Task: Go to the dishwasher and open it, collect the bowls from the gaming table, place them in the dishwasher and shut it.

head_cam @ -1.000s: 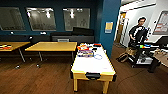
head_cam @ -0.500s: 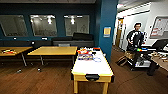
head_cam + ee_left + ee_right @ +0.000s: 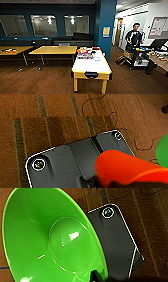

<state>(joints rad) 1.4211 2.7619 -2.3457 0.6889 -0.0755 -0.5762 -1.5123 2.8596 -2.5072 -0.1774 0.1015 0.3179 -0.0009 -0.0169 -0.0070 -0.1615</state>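
Two yellow wooden tables (image 3: 53, 50) are seen at the left of the head view, and the white-topped, yellow-framed gaming table (image 3: 91, 67) stands centre, well apart from a person (image 3: 133, 40) at the right. A bright orange plastic bowl (image 3: 125, 169) looms in the left wrist view, a bright green plastic bowl (image 3: 47, 238) in the right wrist view. Whether either pincer is clenched cannot be told.

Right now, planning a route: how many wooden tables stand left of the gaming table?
2: the near table just beside the gaming table, the far table at the picture's left edge, partly cut off.
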